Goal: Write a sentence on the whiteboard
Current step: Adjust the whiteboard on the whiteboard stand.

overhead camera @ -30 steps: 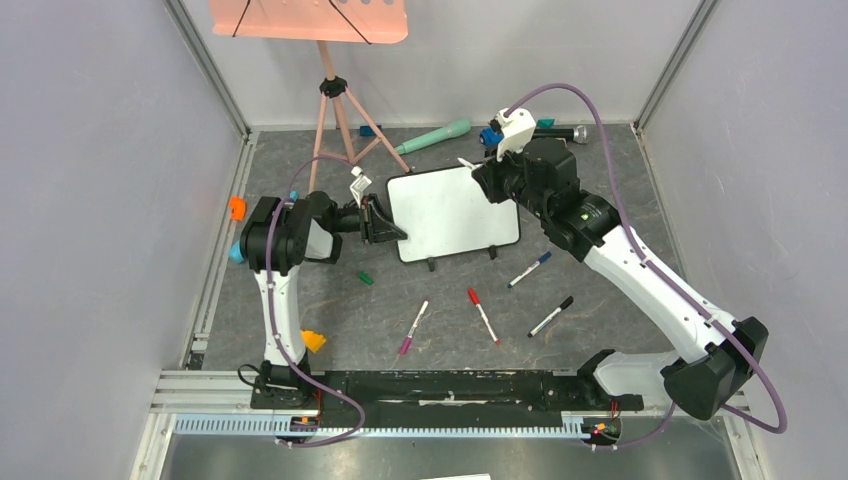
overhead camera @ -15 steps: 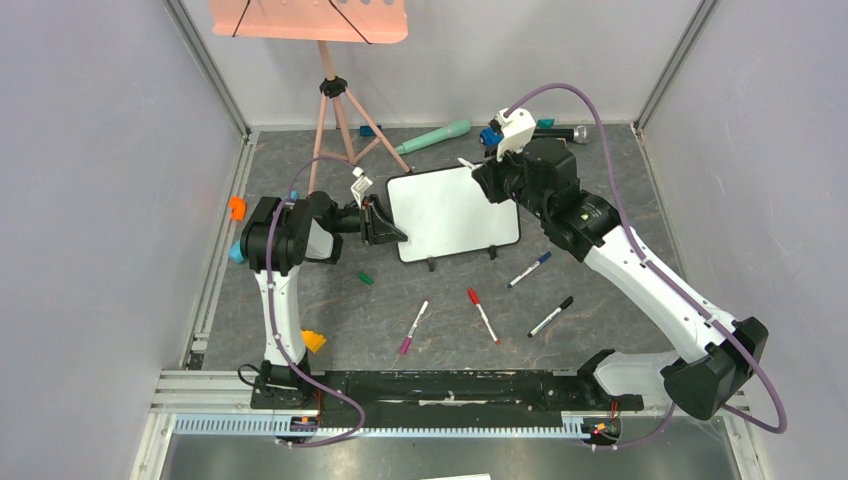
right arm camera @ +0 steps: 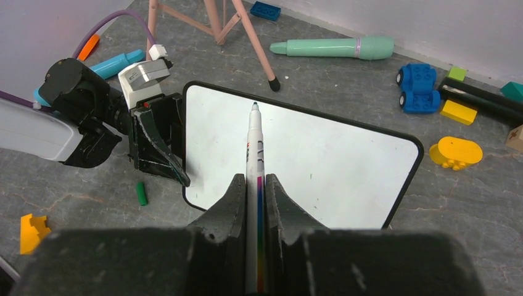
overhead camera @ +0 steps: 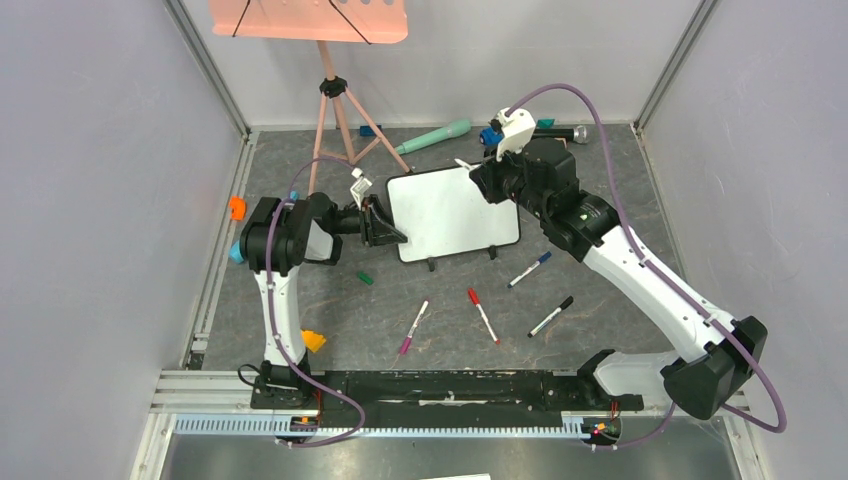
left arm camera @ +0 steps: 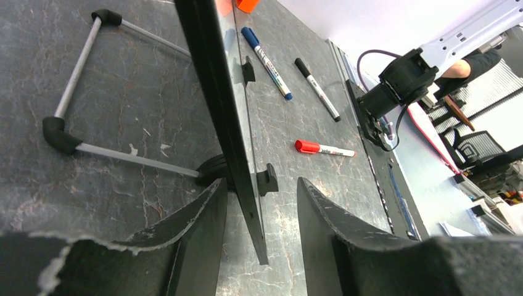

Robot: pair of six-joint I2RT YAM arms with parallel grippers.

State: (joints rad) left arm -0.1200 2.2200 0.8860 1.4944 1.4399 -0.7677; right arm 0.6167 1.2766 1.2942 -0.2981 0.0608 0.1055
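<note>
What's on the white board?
No writing shows on the whiteboard. The marker in the right gripper covers a strip, and the left gripper hides its left edge.

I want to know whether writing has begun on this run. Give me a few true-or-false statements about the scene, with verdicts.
1. The whiteboard bears no writing. True.
2. The right gripper is shut on a capped marker. False: it is shut on the marker, but the tip is bare and points toward the board; a green cap lies on the table.
3. The left gripper has a finger on each side of the whiteboard's edge. True; the jaws stand apart.
4. The red marker lies on the whiteboard. False: it lies on the table, in front of the board.
</note>
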